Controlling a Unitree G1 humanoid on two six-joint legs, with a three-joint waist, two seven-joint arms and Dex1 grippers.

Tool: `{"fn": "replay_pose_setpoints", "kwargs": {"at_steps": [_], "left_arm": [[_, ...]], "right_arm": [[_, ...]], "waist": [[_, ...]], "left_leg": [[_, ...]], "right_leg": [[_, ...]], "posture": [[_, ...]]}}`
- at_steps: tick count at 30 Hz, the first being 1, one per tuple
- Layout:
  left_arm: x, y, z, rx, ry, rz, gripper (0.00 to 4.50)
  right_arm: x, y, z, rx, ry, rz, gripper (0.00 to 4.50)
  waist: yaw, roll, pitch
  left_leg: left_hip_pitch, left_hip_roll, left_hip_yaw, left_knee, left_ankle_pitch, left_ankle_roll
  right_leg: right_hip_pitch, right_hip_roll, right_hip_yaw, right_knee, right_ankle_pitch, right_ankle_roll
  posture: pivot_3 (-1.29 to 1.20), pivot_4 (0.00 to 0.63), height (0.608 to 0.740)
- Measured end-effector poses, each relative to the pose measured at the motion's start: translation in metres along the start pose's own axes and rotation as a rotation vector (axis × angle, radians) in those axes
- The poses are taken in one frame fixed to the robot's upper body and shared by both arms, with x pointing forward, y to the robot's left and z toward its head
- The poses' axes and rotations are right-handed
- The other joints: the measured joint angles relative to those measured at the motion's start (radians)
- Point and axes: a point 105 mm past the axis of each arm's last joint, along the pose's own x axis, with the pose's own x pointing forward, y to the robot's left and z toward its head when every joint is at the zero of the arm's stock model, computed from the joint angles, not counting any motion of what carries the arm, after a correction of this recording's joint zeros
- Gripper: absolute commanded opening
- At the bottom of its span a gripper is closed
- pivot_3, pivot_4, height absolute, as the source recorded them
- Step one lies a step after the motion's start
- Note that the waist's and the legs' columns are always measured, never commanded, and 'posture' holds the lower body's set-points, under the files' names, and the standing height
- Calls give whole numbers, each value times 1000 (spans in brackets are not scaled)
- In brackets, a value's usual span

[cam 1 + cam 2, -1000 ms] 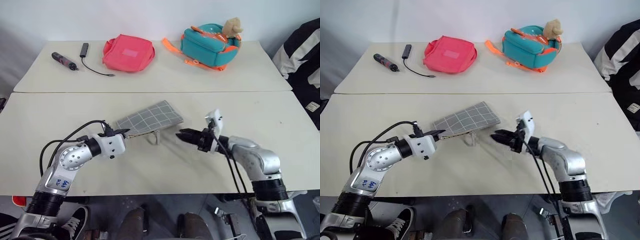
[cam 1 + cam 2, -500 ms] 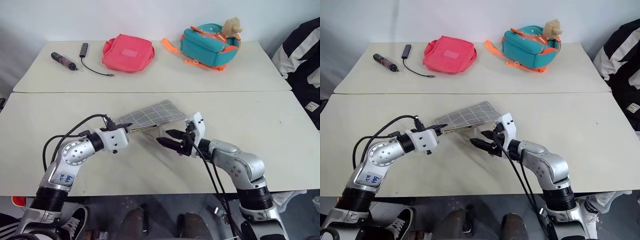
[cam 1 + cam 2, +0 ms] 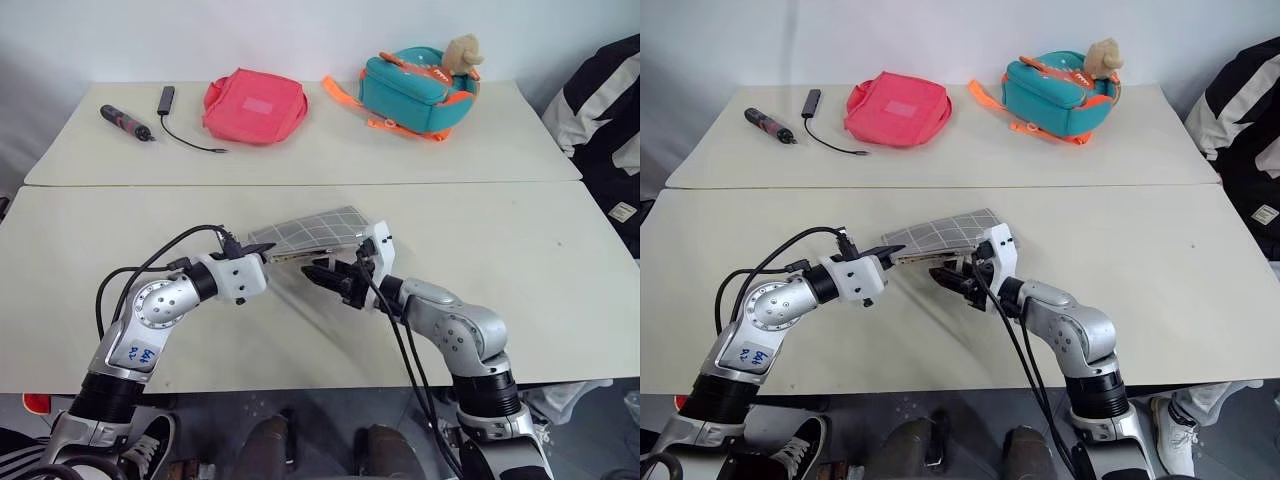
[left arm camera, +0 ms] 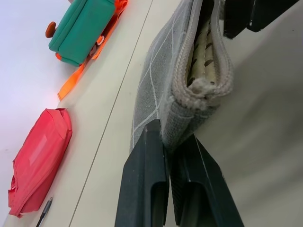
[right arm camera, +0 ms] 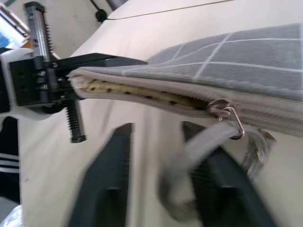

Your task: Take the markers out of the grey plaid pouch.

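Standing by the table, from the head cameras I see the left gripper [image 3: 262, 262] clamped on one end of the grey plaid pouch [image 3: 318, 232], holding it up off the table [image 3: 560, 250], with the right gripper [image 3: 318, 275] just under the open edge.

Left wrist camera: the two black fingers [image 4: 147, 184] are pinched tight on the pouch corner, and the unzipped mouth with its pale dotted lining runs away from the fingertips. I can't spot the markers, so I guess they're inside.

Right wrist camera: the right fingers [image 5: 106, 184] stand apart with nothing clamped between them. The zipper ring [image 5: 227, 113] and a grey loop [image 5: 199, 161] hang right by the fingertips, the loop dangling into the gap between them.

What could go wrong: if those fingers snap closed now they'd likely catch the loop instead of a marker. A pull on that could drag the pouch out of the left pinch, since it only has a corner. The mouth is also narrow, so poking in could just shove the fabric away.
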Motion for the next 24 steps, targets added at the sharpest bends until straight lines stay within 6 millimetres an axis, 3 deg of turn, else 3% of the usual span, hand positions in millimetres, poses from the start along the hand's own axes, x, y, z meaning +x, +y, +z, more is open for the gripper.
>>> {"fn": "replay_pose_setpoints", "kwargs": {"at_steps": [2, 8, 17, 24], "left_arm": [[0, -1, 0, -2, 1, -2, 0], [-8, -8, -5, -7, 8, -35, 0], [-22, -18, -13, -18, -11, -71, 0], [-29, -19, -16, -15, -12, -74, 0]], "right_arm": [[-3, -2, -1, -6, 9, 1, 32], [-22, -19, 1, -103, 55, -37, 32], [-61, -75, 12, -278, 153, -164, 32], [-76, -96, 10, -310, 183, -206, 32]], "waist": [[0, 0, 0], [0, 0, 0], [1, 0, 0], [1, 0, 0]], "left_leg": [[0, 0, 0, 0, 0, 0], [0, 0, 0, 0, -1, -2], [0, 0, 1, 0, 0, 1], [0, 1, 2, 1, 0, 2]], "right_leg": [[0, 0, 0, 0, 0, 0], [0, 0, 0, -1, 0, 0], [0, -1, 0, -1, 0, 0], [1, -1, -1, -2, 0, 0]], "posture": [[0, 150, 740], [0, 150, 740], [0, 150, 740], [0, 150, 740]]}}
